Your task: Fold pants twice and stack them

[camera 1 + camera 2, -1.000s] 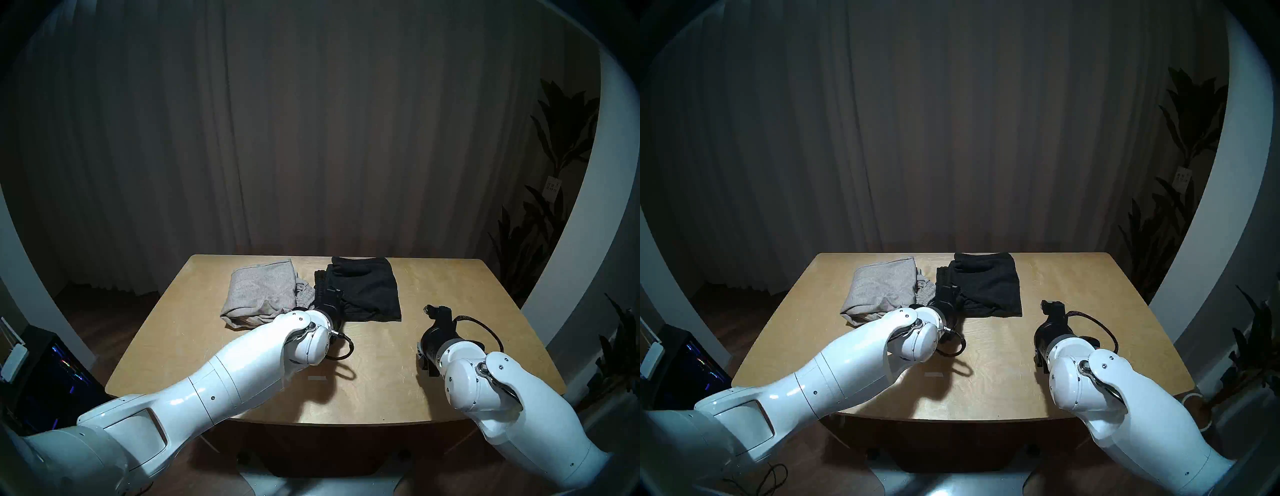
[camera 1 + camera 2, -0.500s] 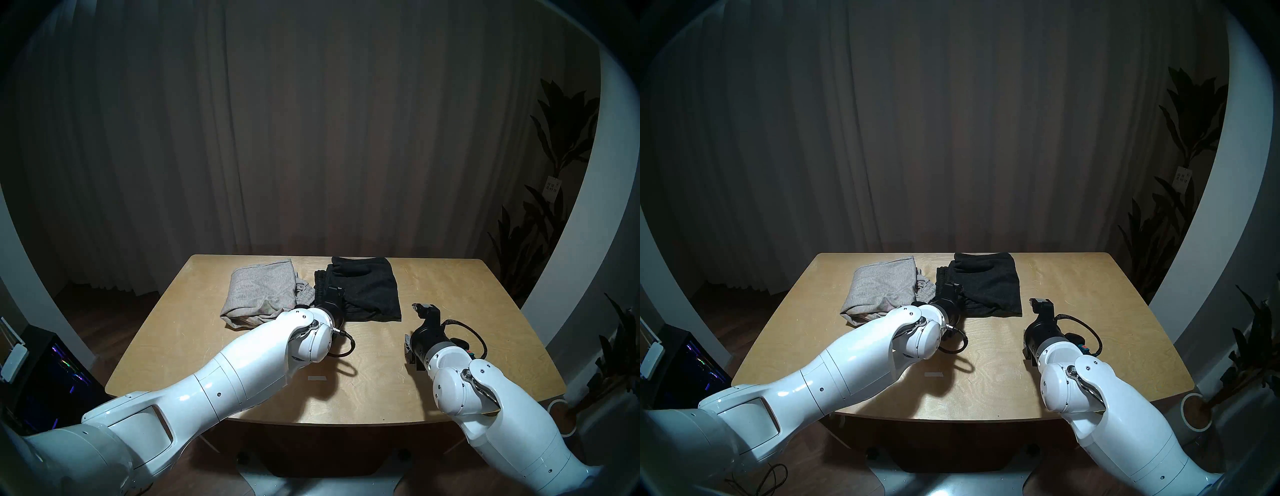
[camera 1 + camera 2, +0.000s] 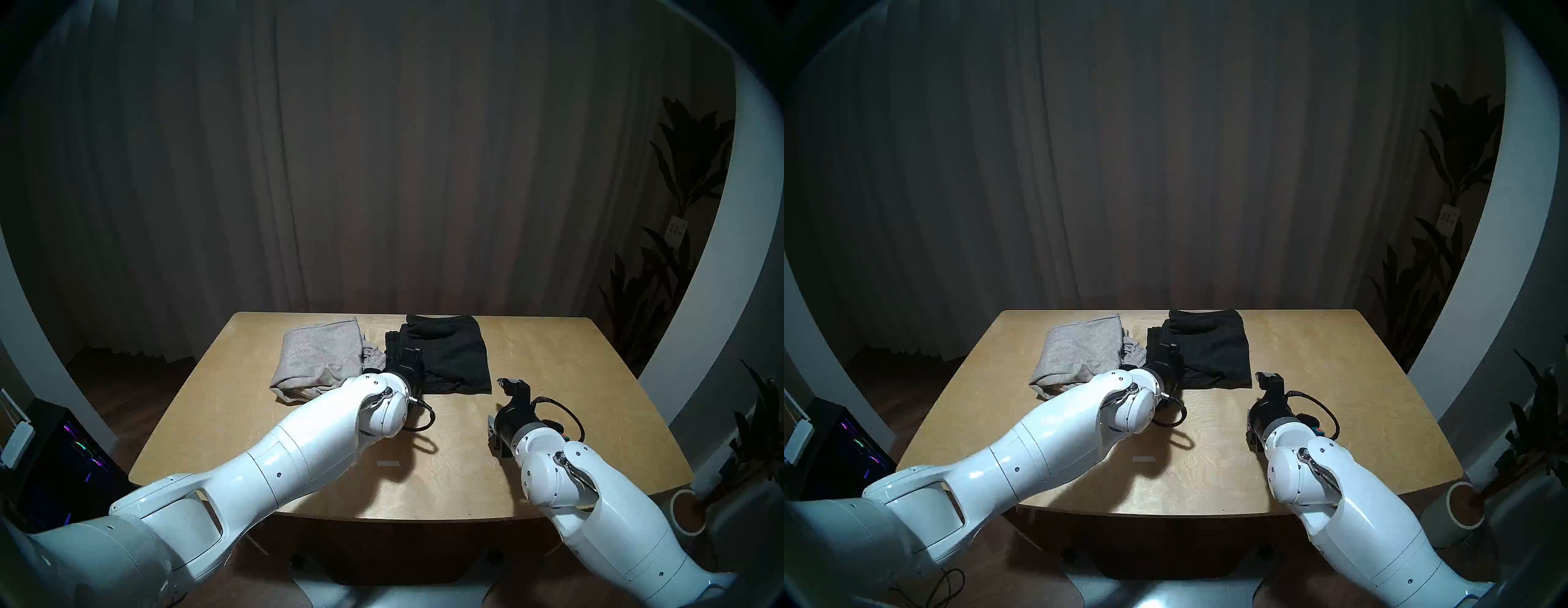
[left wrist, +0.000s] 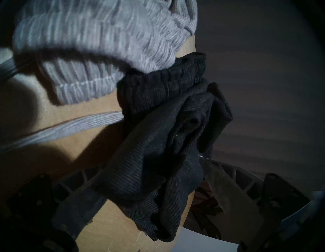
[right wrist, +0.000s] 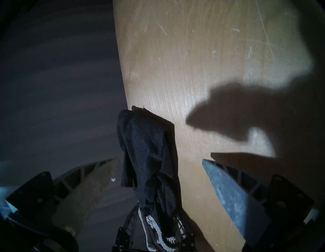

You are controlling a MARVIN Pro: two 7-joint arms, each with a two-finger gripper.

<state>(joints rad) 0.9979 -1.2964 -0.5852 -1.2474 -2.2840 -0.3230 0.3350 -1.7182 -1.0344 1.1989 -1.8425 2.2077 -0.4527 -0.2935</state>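
Note:
The light grey pants lie folded at the table's back left. The black pants lie folded beside them at the back middle, waistbands touching. My left gripper is at the black pants' left front edge. In the left wrist view its fingers stand wide apart, with bunched black fabric between them and the grey waistband and pale cord just beyond. My right gripper is open and empty, just off the black pants' front right corner. The right wrist view shows the black pants ahead.
The wooden table carries a small white label near its front middle. Its far edge lies right behind the pants. Off the table stand a potted plant at the right and a lit computer case at the left.
My right gripper has moved left and a little forward, closer to the black pants' front right corner. My left arm has pushed slightly further into the black pants' edge.

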